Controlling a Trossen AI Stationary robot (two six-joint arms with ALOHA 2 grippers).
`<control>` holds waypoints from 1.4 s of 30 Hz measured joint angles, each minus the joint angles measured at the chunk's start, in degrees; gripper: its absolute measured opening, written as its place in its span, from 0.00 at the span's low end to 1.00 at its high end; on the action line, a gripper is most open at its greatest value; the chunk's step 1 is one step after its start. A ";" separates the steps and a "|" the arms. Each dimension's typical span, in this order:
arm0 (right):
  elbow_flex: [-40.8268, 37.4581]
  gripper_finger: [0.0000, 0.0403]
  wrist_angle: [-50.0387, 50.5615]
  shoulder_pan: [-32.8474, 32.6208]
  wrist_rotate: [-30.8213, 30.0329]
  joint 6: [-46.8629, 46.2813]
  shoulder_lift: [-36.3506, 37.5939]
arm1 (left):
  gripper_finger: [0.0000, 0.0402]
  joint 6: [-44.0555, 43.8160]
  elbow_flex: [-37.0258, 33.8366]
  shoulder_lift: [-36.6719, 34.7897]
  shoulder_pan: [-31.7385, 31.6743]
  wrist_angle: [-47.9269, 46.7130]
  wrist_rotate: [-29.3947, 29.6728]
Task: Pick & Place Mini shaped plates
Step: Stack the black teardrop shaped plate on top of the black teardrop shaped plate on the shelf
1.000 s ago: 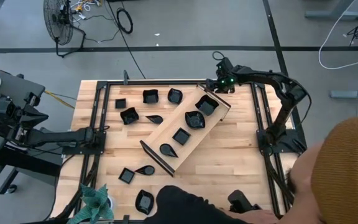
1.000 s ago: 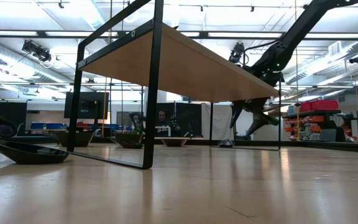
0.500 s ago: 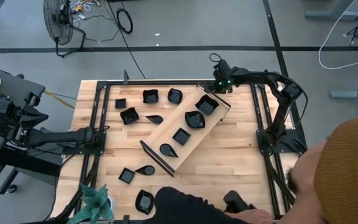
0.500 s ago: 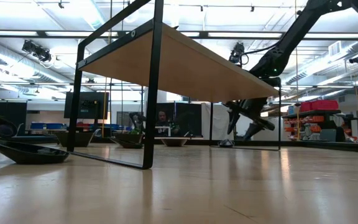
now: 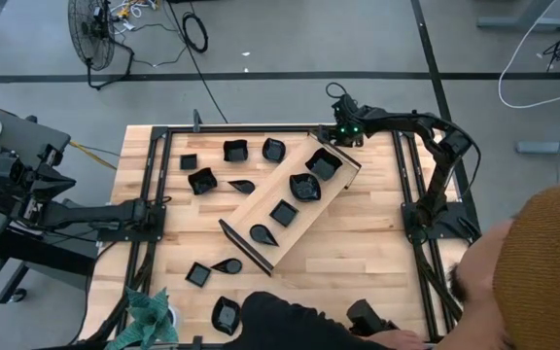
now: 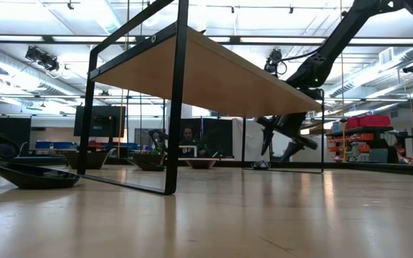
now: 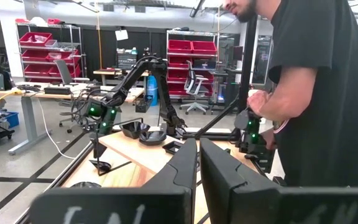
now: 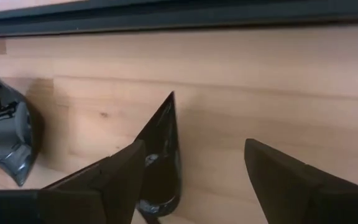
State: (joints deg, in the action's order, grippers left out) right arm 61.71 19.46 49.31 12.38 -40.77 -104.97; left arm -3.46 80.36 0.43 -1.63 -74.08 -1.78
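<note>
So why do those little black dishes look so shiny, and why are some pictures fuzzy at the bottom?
High view: even overhead light, soft shadows on the table. Low view: ceiling strip lights reflect off the wood as pale streaks. Right wrist view: the mini shaped plates carry bright highlights, and the open right gripper is blurred because it is close to the lens. Left wrist view: the left gripper is soft too.
</note>
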 joint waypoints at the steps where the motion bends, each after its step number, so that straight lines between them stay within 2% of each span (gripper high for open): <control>1: 0.00 0.68 0.00 -0.20 0.34 -0.54 0.00 | 0.06 0.00 0.00 0.00 -0.01 -0.01 0.01; 11: 2.28 0.68 5.17 1.17 1.28 -3.95 0.31 | 0.06 0.00 0.00 0.00 0.00 -0.02 0.02; 16: 2.29 0.67 5.64 2.04 3.63 -5.29 -0.98 | 0.06 0.00 0.00 0.00 0.00 0.00 0.02; 30: 2.85 0.53 3.82 0.77 4.31 -1.23 -3.42 | 0.06 0.00 0.00 0.00 -0.02 0.00 0.02; 42: 3.54 0.48 2.05 0.65 6.41 -0.78 -3.43 | 0.06 0.00 0.00 0.00 -0.02 -0.02 0.00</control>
State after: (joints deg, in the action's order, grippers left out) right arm 65.26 21.52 49.96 18.79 -41.55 -108.40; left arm -3.46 80.36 0.43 -1.65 -74.10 -1.78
